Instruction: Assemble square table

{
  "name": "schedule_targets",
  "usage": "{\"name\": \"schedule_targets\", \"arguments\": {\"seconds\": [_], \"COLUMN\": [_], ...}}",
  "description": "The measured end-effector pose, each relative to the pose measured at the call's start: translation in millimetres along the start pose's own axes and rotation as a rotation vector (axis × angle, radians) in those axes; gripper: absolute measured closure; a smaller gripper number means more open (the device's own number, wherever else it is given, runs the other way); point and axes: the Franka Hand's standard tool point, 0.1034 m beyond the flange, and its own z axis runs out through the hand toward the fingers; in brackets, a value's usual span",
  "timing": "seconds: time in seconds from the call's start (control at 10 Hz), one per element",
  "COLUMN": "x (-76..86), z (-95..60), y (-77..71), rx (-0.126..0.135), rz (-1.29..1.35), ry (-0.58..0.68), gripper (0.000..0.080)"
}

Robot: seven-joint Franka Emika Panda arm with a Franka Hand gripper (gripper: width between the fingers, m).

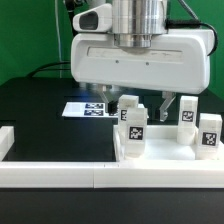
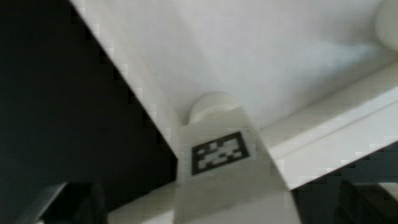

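Claw open above tabletop; leg upright just below.

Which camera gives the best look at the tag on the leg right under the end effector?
The wrist view. The leg fills the middle of that picture and its tag faces the camera up close. The exterior view shows the same leg whole but small, standing among other legs below the open end effector.

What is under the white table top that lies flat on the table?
The table top lies flat on the black table. The gripper hangs open above it. Leg blocks stand on it.
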Motion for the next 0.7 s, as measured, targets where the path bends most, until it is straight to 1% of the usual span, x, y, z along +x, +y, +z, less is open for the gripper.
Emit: {"name": "schedule_targets", "arguments": {"seconds": [0.1, 0.2, 0.3, 0.4, 0.5, 0.7], "x": [0.4, 3.0, 13.5, 14.4, 18.2, 18.0], "z": [0.0, 0.5, 2.9, 7.7, 8.9, 9.0], "y": [1.0, 0.4, -12.6, -20.1, -18.4, -18.4], "rx": [-0.004, -0.017, -0.057, -0.067, -0.069, -0.068], "rz": [-0.08, -0.162, -0.295, -0.378, -0.394, -0.376], "ry": [0.001, 0.018, 0.116, 0.148, 0.163, 0.163], "gripper": [0.015, 0.015, 0.015, 0.015, 0.015, 0.015]}}
